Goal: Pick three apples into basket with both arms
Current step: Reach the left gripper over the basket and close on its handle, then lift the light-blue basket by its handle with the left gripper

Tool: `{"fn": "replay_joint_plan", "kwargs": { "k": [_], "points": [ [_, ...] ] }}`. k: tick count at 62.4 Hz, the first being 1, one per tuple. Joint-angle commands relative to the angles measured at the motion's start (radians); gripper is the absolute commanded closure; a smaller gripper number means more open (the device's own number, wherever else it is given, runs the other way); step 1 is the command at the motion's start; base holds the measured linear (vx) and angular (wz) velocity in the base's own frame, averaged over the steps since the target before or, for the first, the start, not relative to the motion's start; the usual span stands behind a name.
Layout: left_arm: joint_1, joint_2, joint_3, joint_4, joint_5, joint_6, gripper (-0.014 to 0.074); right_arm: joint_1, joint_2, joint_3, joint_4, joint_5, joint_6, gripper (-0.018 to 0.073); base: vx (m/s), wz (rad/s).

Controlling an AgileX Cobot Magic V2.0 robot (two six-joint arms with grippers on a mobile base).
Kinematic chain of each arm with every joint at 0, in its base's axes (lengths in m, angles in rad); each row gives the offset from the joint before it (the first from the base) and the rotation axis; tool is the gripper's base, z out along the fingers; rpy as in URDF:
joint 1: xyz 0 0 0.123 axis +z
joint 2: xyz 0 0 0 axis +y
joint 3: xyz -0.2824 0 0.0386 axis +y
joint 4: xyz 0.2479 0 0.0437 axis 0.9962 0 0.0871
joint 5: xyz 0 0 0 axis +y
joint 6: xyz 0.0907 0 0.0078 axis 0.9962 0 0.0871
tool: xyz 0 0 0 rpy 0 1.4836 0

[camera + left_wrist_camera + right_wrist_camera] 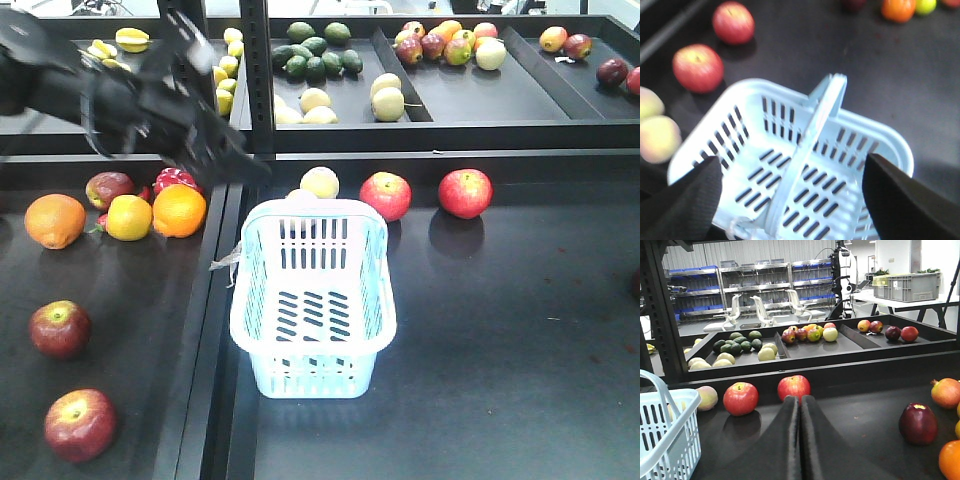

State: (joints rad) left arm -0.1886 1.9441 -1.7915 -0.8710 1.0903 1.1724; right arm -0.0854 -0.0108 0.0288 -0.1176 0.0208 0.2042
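Observation:
The pale blue basket (312,300) stands empty in the middle of the dark table. Two red apples (385,195) (465,192) lie just behind it. Darker red apples rest at the left (60,328) (80,424). My left gripper (215,150) hangs above the basket's back left corner. In its wrist view it (792,165) is open, with the basket (790,165) and its handle below. My right gripper (800,399) is shut on nothing, low over the table. It points at a red apple (794,386), with another (740,398) to the left.
Oranges (180,210) (55,220) and a yellow fruit (128,217) sit at the left. A yellow apple (320,182) lies behind the basket. A dark red apple (917,423) is on the right. The back shelf's trays (450,90) hold more fruit. A black upright post (258,75) rises behind the basket.

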Motion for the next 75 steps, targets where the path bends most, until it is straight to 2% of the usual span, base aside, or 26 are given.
{"fn": "replay_joint_plan", "kwargs": {
  "k": [1, 19, 29, 55, 65, 71, 75],
  "points": [
    [-0.013, -0.026, -0.035, -0.024, -0.020, -0.003, 0.0038, -0.006, -0.011, 0.013, -0.006, -0.071, -0.011, 0.0564, 0.00, 0.00],
    [-0.030, 0.037, -0.035, -0.009, -0.050, 0.005, 0.0038, -0.006, -0.011, 0.013, -0.006, -0.071, -0.011, 0.0564, 0.00, 0.00],
    [-0.045, 0.064, -0.041, -0.010, -0.064, 0.046, 0.0038, -0.006, -0.011, 0.013, -0.006, -0.071, -0.011, 0.0564, 0.00, 0.00],
    [-0.064, 0.161, -0.067, -0.009, -0.105, 0.049, 0.0063, -0.006, -0.010, 0.013, -0.006, -0.068, -0.011, 0.0564, 0.00, 0.00],
    [-0.064, 0.167, -0.067, -0.011, -0.128, 0.043, 0.0174, -0.006, -0.010, 0.013, -0.006, -0.068, -0.011, 0.0564, 0.00, 0.00],
    [-0.064, 0.167, -0.067, -0.013, -0.133, 0.018, 0.0293, -0.006, -0.010, 0.013, -0.006, -0.068, -0.011, 0.0564, 0.00, 0.00],
    [-0.064, 0.167, -0.067, -0.024, -0.124, 0.003, 0.0404, -0.006, -0.010, 0.013, -0.006, -0.068, -0.011, 0.0564, 0.00, 0.00]
  ]
}}
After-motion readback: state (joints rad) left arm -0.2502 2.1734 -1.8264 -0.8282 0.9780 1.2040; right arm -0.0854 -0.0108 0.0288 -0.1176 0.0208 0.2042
